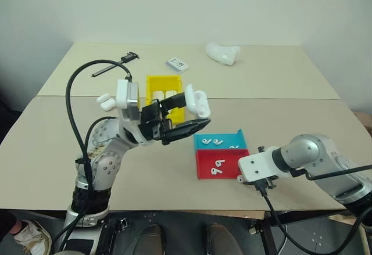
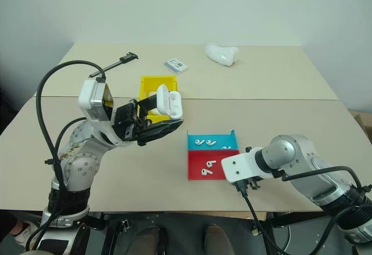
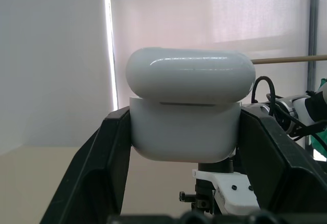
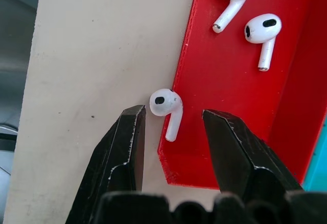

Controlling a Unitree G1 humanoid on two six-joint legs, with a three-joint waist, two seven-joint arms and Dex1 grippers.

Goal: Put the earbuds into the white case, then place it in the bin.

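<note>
My left gripper (image 1: 196, 114) is raised above the table and shut on the white case (image 3: 186, 117), one black finger on each side. The case's lid is flipped open. Behind it stands the yellow bin (image 1: 154, 81) with white items inside. My right gripper (image 4: 174, 113) points down at the near corner of the red tray (image 4: 230, 81) and is open. One earbud (image 4: 166, 106) lies between its fingers, against the tray's outer rim. Two more earbuds (image 4: 263, 30) lie in the red tray, and others lie in the blue tray (image 1: 218, 142).
Another small white case (image 1: 106, 100) lies on the table left of the bin. A lumpy white object (image 1: 222, 53), a small card (image 1: 177, 64) and a black tool (image 1: 116, 64) lie at the back. The table's front edge runs close to my right gripper.
</note>
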